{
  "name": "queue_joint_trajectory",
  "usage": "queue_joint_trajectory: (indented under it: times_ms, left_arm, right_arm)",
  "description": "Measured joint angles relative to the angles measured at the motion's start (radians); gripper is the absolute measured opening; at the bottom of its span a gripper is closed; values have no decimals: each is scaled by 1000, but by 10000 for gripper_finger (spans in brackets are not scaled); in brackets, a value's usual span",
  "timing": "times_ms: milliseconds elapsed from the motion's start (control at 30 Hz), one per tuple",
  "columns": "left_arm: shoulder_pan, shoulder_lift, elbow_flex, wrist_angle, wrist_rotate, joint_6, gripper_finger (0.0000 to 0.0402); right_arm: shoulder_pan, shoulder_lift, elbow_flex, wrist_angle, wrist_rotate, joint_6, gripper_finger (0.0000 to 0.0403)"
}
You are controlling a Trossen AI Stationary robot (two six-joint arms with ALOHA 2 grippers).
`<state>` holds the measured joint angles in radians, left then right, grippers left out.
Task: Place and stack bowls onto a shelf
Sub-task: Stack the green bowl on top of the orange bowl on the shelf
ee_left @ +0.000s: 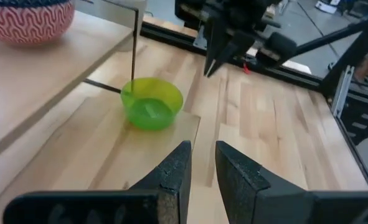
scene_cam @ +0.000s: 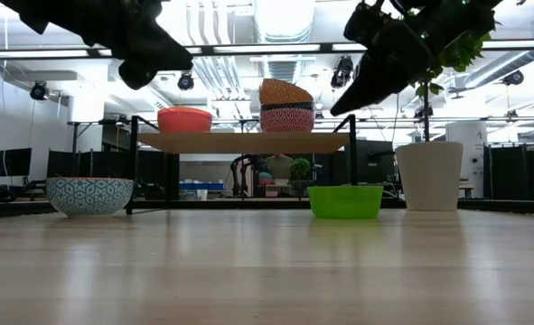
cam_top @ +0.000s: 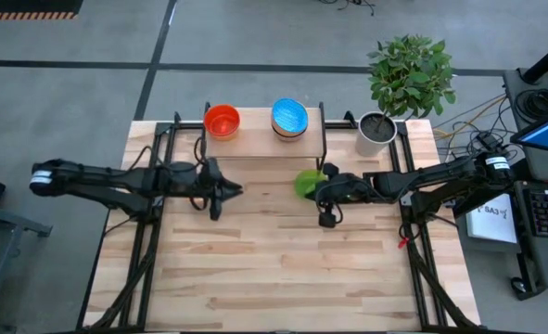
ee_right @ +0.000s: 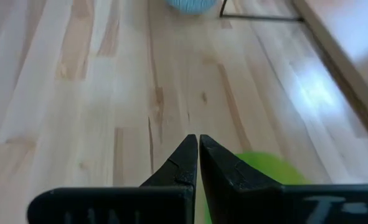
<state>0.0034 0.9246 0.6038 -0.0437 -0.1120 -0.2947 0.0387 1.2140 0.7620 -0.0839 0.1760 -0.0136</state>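
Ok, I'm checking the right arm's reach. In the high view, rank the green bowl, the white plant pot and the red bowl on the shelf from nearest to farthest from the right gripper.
1. Green bowl: on the table, right beside the right gripper.
2. White plant pot: at the table's back edge, right of the shelf.
3. Red bowl: on the shelf's left end.

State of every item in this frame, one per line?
Green bowl: upright on the table, by the shelf's leg.
Red bowl: on the shelf.
Bowl stack: on the shelf.
Blue-and-white patterned bowl: upright on the table.
Left gripper: slightly open, empty.
Right gripper: shut, empty, above the green bowl.
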Motion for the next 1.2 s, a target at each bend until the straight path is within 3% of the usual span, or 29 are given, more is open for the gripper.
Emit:
queue_joint_trajectory:
  times_ms: [200, 333, 633, 867, 1033, 1200]
  left_arm:
    - [-3, 55, 1, 29, -27, 26, 55]
    - [-2, 108, 2, 115, -54, 73, 55]
    - [-2, 174, 39, 123, -54, 129, 55]
    - [-2, 189, 66, 123, -54, 145, 55]
    - [-2, 184, 69, 117, -54, 145, 55]
    - [-2, 186, 69, 118, -54, 155, 55]
  right_arm:
    - [-13, 0, 27, 31, 8, 21, 34]
    - [-13, 0, 42, 30, 10, 28, 74]
    - [-13, 17, 43, -14, 6, 85, 160]
    - [-16, 156, 50, -19, 4, 66, 168]
    - [-38, 276, 73, -143, 12, 90, 168]
    - [-56, 364, 76, -161, 18, 100, 163]
